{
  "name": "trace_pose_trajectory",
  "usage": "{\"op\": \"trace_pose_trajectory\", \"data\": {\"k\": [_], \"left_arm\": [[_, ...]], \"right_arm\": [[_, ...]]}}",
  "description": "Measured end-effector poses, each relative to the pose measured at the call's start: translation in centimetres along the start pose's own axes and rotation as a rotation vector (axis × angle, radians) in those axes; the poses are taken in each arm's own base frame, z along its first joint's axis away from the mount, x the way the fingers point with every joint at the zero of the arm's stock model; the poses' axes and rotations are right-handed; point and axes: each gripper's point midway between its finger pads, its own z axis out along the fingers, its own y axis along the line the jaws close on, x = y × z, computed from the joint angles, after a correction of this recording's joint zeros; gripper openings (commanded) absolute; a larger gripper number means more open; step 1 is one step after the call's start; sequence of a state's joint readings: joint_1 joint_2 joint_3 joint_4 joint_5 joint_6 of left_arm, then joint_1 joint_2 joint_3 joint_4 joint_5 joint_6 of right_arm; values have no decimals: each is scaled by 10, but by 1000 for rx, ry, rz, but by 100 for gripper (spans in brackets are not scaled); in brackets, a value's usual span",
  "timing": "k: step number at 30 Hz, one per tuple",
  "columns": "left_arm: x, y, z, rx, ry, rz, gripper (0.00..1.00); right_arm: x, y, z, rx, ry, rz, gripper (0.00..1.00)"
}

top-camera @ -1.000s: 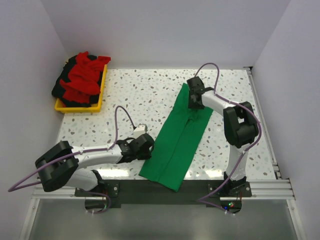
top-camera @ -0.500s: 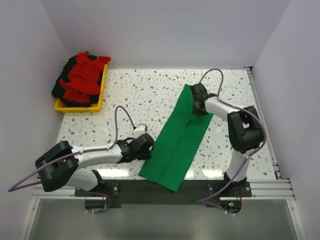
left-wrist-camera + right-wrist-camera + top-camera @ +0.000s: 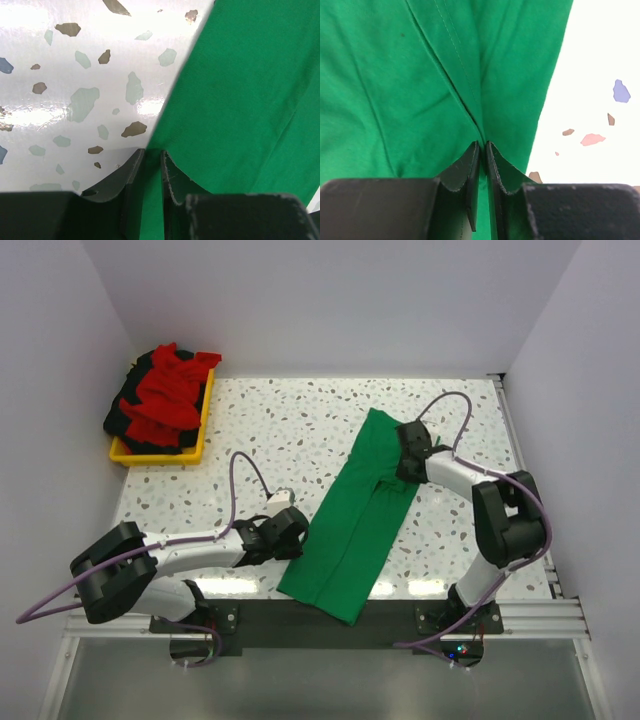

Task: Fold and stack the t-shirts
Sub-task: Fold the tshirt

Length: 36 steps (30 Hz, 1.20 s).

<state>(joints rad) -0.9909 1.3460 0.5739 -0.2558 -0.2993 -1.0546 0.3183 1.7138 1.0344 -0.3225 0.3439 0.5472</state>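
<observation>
Green cloth is what matters here: the green t-shirt [image 3: 355, 520] lies on the speckled table [image 3: 290, 420] as a long, narrow band, already doubled lengthwise. Its long axis runs on a slant, from a near end just right of the table's middle to a far end toward the right.

The left gripper [image 3: 296, 530] sits at the band's left long edge, closer to the near end than to the far one. In its wrist view the fingers [image 3: 131, 172] are drawn almost together, with the hem running in between them, so it appears to pinch that edge. From this gripper the bulk of the shirt lies to the right and away toward the far right.

The right gripper [image 3: 408, 455] is on the far end of the band, toward its right edge. Its wrist view shows the jaws nearly touching with a ridge of green fabric caught between them, so it too reads as clamped on the cloth. From it, the rest of the shirt stretches toward the near left.

So each arm holds the end nearer to it, on opposite long edges. I judge that a crosswise fold would have to travel along that slanted axis, one end carried over the other.

Well apart at the far left, the yellow tray [image 3: 160, 456] holds a heap of red and black shirts [image 3: 160, 395], not yet folded.
</observation>
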Motion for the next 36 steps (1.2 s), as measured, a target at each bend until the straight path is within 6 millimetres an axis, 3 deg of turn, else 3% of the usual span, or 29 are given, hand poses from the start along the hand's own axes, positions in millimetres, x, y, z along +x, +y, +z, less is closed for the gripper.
{"op": "trace_pose_trajectory", "data": {"k": [7, 16, 24, 28, 36], "left_arm": [[0, 0, 0, 0, 0, 0, 23], [0, 0, 1, 2, -1, -1, 23], [1, 1, 0, 3, -2, 0, 23], [1, 2, -1, 1, -1, 3, 23], [0, 5, -3, -7, -3, 20, 24]], "right_arm": [[15, -9, -4, -17, 14, 42, 17], [20, -13, -17, -54, -2, 91, 29], [-8, -5, -39, -110, -70, 120, 34], [-27, 15, -20, -114, -62, 108, 35], [-27, 43, 42, -80, 39, 37, 35]]}}
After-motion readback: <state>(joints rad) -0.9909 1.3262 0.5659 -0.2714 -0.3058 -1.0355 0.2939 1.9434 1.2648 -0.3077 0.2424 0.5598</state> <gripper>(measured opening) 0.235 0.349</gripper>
